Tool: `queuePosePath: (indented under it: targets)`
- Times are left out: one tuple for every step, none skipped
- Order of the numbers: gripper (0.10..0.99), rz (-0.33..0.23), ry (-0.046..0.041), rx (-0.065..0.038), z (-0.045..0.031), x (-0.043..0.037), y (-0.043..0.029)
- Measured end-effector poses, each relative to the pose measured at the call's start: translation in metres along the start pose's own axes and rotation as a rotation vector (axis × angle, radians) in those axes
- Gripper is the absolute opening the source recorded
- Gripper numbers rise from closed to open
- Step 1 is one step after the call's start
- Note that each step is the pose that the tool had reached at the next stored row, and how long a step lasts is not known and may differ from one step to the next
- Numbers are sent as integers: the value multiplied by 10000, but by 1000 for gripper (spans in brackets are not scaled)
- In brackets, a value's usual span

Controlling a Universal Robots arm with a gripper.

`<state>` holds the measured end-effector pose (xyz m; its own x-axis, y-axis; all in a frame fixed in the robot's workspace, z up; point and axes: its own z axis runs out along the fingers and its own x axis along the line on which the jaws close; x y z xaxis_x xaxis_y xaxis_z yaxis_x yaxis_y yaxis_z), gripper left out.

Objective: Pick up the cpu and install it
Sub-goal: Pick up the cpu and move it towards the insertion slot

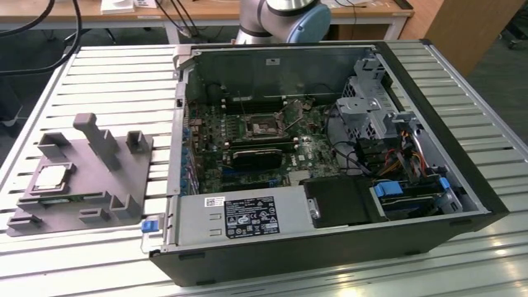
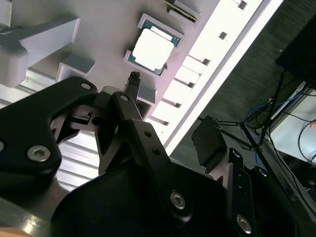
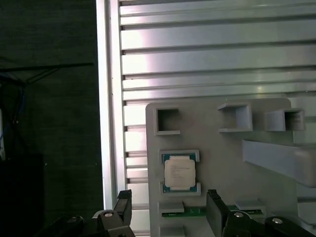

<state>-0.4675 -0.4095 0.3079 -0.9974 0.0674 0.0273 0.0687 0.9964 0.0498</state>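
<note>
1 cpu (image 3: 178, 173) in grey holder (image 3: 222, 148), gripper (image 3: 169, 213) spread wide — not touching

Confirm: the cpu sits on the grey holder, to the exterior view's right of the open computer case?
No. The cpu sits on the grey holder to the exterior view's left of the open computer case, as the exterior view shows.

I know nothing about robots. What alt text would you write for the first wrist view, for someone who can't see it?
A small silver cpu lies in a recess of a grey holder tray on a slatted metal table. The open gripper hangs near it, holding nothing.
</note>
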Motion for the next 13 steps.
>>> queuePosePath:
  targets:
    - [706, -14, -1, 1, 17, -10, -1]
    - [706, -31, 1, 2, 35, -25, -1]
    - [706, -44, -1, 1, 54, -35, -1]
    - [706, -55, -2, 0, 70, -46, -1]
    - [706, -70, -1, 1, 84, -53, -1]
    - [706, -102, 1, 2, 97, -57, -1]
    - [706, -174, 4, 5, 109, -57, -1]
    - [706, -285, 9, 8, 123, -58, -2]
    - [706, -376, 13, 10, 137, -58, -3]
    - [706, -438, 13, 11, 152, -59, -4]
    - [706, -463, 12, 12, 168, -60, -5]
    - [706, -463, 3, 12, 185, -60, -6]
    - [706, -465, -16, 11, 201, -61, -7]
